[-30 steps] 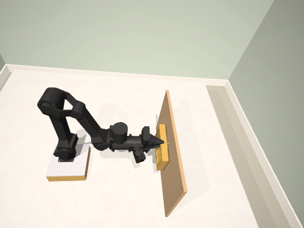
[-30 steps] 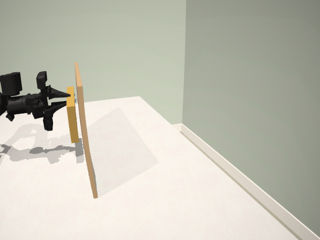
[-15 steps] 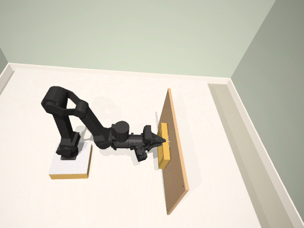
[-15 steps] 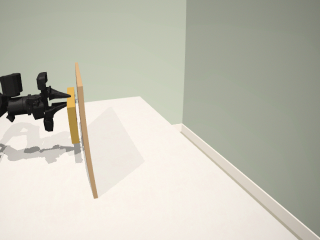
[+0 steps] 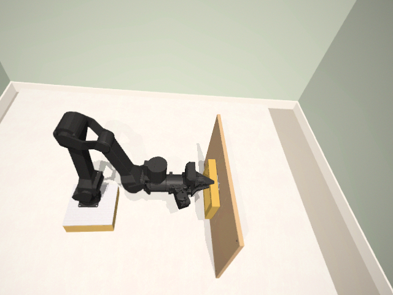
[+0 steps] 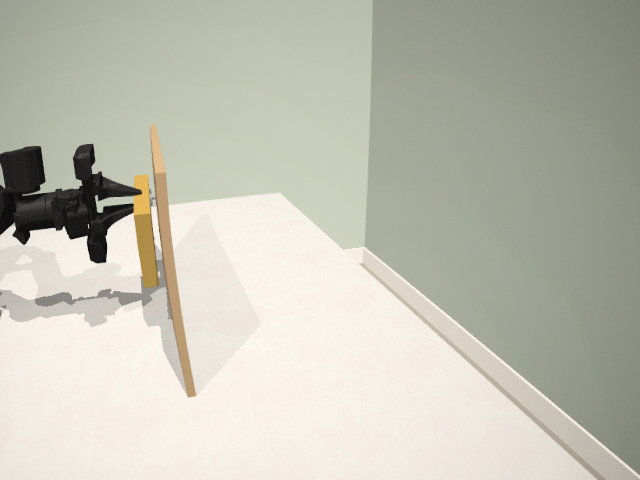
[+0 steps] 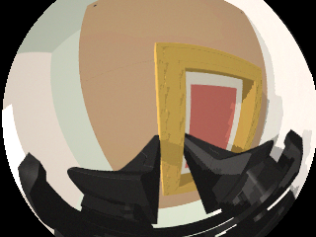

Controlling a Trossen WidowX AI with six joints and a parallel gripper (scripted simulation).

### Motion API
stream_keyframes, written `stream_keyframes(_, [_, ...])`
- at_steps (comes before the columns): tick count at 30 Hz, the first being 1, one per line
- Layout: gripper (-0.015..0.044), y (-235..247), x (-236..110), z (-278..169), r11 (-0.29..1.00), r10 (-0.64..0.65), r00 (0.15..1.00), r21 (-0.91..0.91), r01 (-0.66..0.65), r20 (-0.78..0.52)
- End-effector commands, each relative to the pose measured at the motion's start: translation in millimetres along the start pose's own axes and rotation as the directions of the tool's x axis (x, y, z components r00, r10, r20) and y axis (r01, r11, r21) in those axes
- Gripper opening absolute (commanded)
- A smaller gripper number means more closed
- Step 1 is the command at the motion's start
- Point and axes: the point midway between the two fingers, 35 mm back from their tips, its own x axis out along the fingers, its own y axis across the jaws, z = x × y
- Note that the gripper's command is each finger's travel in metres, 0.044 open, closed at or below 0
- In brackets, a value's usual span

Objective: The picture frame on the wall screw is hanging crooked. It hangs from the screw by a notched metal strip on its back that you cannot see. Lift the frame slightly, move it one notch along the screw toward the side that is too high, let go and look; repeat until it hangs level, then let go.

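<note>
The yellow picture frame (image 5: 215, 198) (image 6: 146, 248) (image 7: 171, 94) is in front of the upright brown board (image 5: 223, 219) (image 6: 176, 320) (image 7: 116, 94), with a narrow gap between them in the exterior view. A red picture with a pale border shows inside it in the wrist view. My gripper (image 5: 211, 184) (image 6: 137, 200) (image 7: 170, 138) is shut on the frame's top bar, one finger on its outer side and one inside the opening. A bit of grey metal (image 5: 218, 183) (image 6: 151, 198) shows behind the frame near the fingers. The notched strip is hidden, and I cannot tell exactly how level the frame is.
The arm's base stands on a white-topped block (image 5: 104, 214) at the left in the top view. The board's edges rise above and extend to both sides of the frame. Green walls (image 5: 158, 41) (image 6: 258, 103) with a pale skirting stand beyond.
</note>
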Motion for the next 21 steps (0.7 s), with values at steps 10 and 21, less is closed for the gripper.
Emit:
stream_keyframes(10, [0.0000, 0.0, 0.1, -0.2, 0.996, 0.000, 1.000, -0.088, 0.000, 0.001])
stream_keyframes(21, [0.0079, -0.1, 0.0, -0.3, 0.993, 0.000, 1.000, -0.121, 0.000, -0.001])
